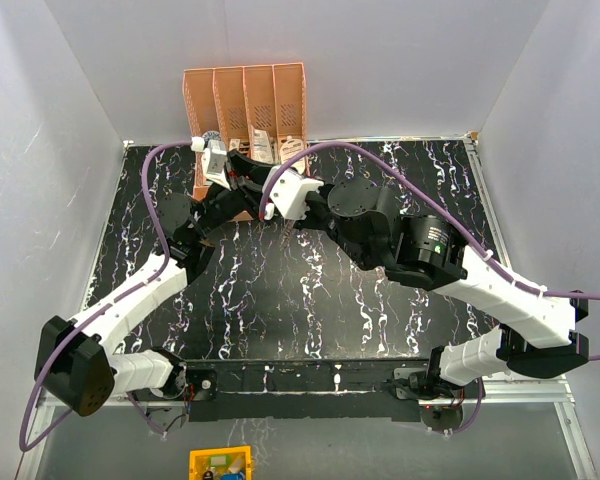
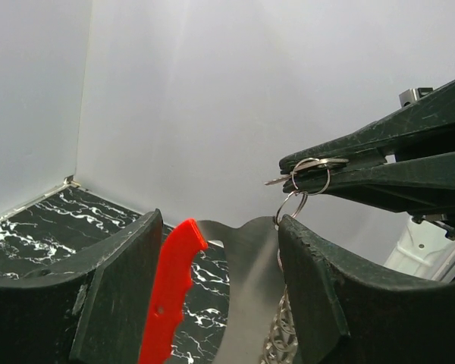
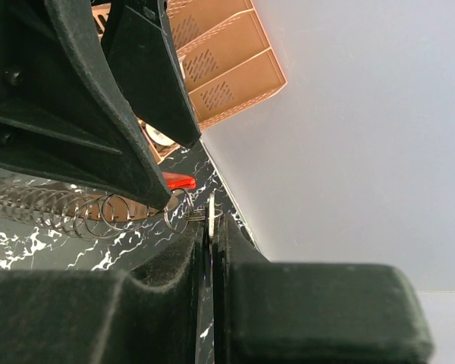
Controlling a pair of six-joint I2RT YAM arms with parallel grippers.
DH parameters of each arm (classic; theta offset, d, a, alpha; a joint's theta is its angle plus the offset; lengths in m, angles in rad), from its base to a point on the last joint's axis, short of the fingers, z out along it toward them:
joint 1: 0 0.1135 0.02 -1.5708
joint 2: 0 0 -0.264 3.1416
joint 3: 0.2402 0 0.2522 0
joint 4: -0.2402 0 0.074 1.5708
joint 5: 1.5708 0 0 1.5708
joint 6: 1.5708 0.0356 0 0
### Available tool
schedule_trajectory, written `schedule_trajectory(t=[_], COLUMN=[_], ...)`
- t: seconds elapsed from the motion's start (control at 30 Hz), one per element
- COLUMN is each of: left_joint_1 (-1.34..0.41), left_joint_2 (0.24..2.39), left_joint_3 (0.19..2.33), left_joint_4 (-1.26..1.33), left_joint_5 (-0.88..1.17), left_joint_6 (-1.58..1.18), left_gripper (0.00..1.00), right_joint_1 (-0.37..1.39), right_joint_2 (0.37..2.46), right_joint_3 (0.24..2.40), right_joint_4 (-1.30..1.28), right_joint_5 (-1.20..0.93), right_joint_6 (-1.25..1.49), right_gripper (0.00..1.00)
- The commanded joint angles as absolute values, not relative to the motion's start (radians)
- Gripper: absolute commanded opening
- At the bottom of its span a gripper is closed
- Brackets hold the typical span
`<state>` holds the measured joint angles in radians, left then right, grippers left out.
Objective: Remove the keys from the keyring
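The left gripper (image 2: pixel 218 227) is closing on the keys (image 2: pixel 246 277) while the right gripper (image 2: pixel 288 176) is pinching the keyring (image 2: pixel 314 165); drawing them apart slowly and steadily looks wisest

Black table (image 1: pixel 310 300) veined white, orange perforated rack (image 1: pixel 245 95), silvery keys (image 2: pixel 246 296) with one bright red part

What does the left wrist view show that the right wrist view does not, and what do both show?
Only the left wrist view: the keys' flat silvery blade, between the left gripper's open fingers. Only the right wrist view: the orange organizer. Both: the keyring pinched in the right gripper, the red part and the coil of rings.
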<state>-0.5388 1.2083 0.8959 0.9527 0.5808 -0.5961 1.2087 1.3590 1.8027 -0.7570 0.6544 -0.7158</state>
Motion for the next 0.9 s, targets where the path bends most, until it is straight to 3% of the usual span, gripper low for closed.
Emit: schedule_trajectory(t=[0.0,0.87], left_joint_1=[-0.538,-0.538], left_joint_2=[1.206,1.26], left_joint_3=[0.905,0.916], left_joint_4=[1.056,1.14], left_joint_5=[0.578,0.606], left_joint_6=[-0.612,-0.699], left_gripper=[0.61,0.58], right_joint_1=[1.207,1.207], right_joint_2=[1.333,1.338], right_joint_3=[1.818,1.793], right_joint_4=[-0.683,-0.65], right_joint_5=[0.655,0.646], right_joint_6=[-0.713,-0.711], right_gripper=[0.0,0.0])
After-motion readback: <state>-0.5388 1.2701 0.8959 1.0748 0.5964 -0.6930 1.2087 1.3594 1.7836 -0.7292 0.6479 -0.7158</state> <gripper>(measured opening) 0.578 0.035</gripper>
